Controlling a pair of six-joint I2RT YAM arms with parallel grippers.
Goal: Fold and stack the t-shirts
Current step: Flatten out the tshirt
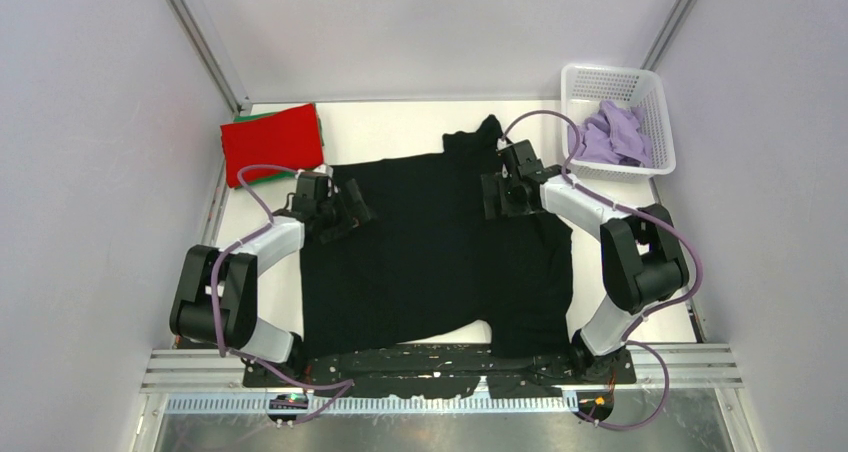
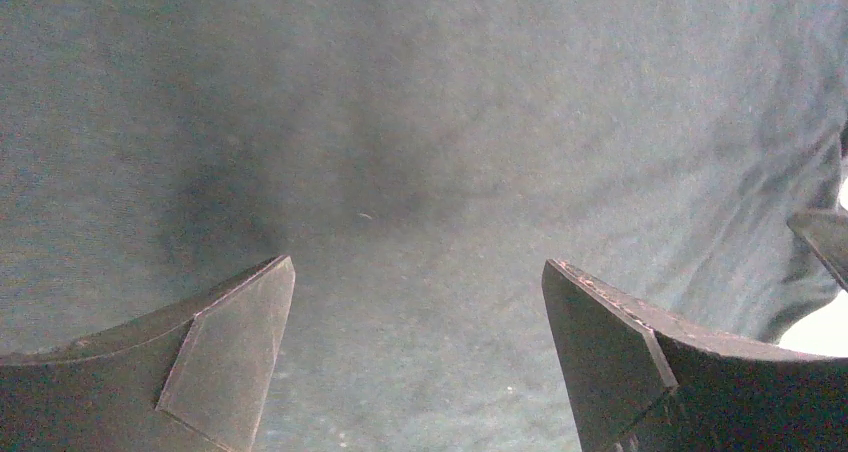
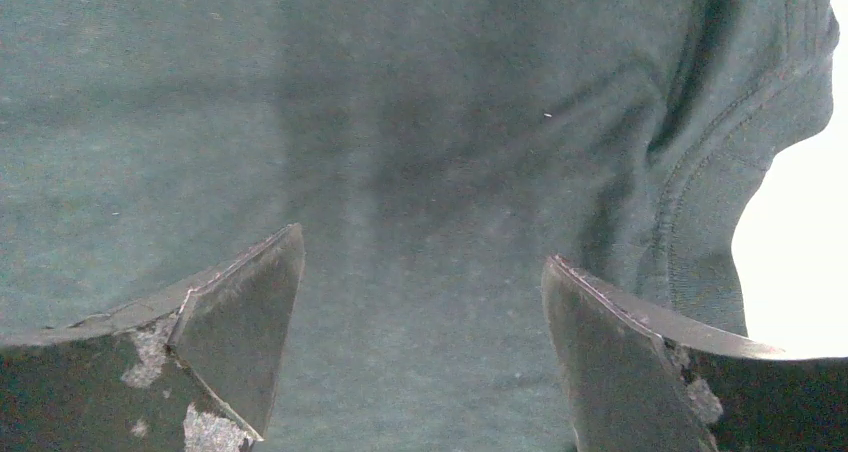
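A large black t-shirt lies spread and slightly rumpled across the white table. A folded red t-shirt sits far left, and a lavender t-shirt is bunched in a basket far right. The left claw and right claw gape wide over black cloth, holding nothing; whether they touch it is unclear. The cloth looks soft and limp, best pinched at a hem or sleeve edge.

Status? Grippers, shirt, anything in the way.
Left gripper, right gripper both open, over black shirt. Spread out, not folded. Red shirt folded far left, lavender shirt in basket, both clear of it.
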